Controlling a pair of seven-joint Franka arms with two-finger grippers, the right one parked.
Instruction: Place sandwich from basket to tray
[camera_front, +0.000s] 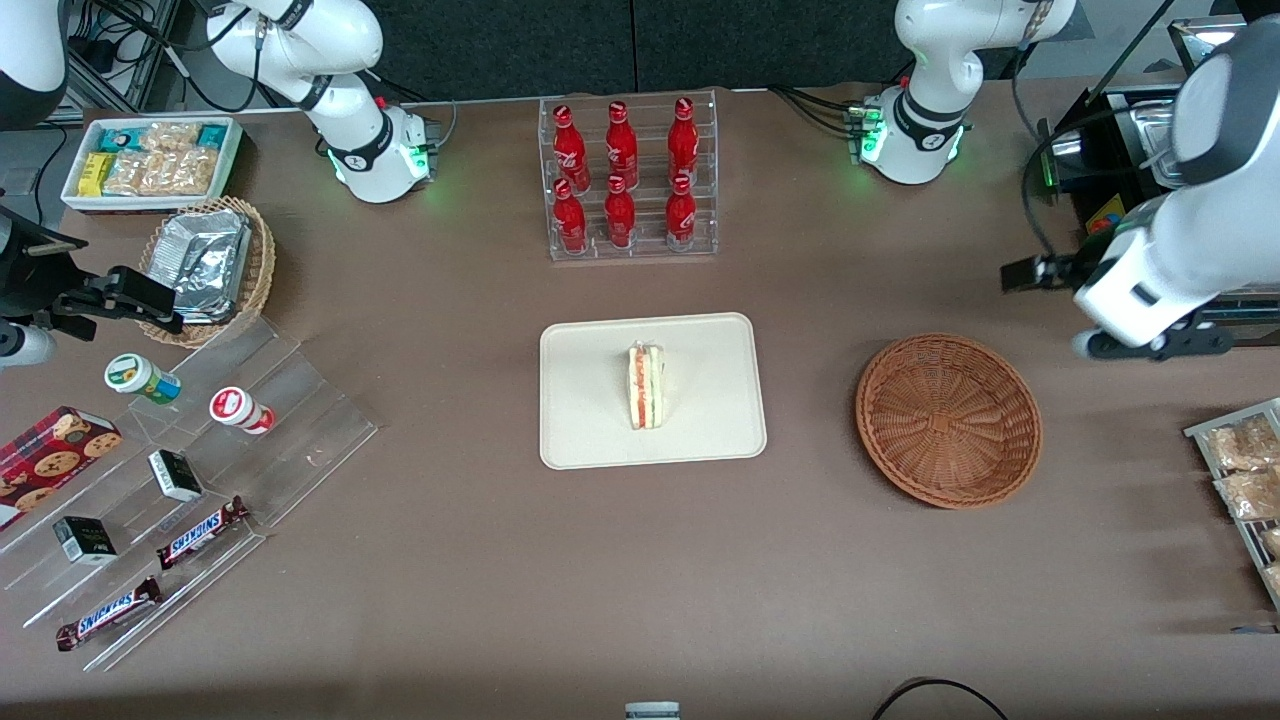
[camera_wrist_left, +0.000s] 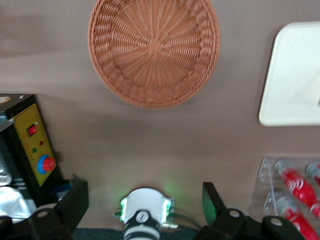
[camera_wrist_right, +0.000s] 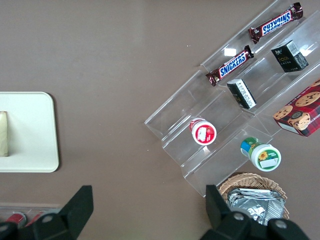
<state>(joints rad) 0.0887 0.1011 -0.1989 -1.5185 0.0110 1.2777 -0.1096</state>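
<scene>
Hovering my gripper (camera_wrist_left: 145, 200) wide and empty above the counter (camera_front: 800, 560) near the basket (camera_front: 948, 420) | sandwich (camera_front: 646, 386) standing on tray (camera_front: 600, 440), basket bare | risk: upright wedge could topple if the counter or tray gets bumped.

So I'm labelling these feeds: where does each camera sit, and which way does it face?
Front view: high, facing both arms, looking down on the sandwich on the tray.
Left wrist view: on the working arm, looking down past the open gripper at the empty basket.
Right wrist view: on the parked arm, over the snack shelf.
All three show the tray.
</scene>
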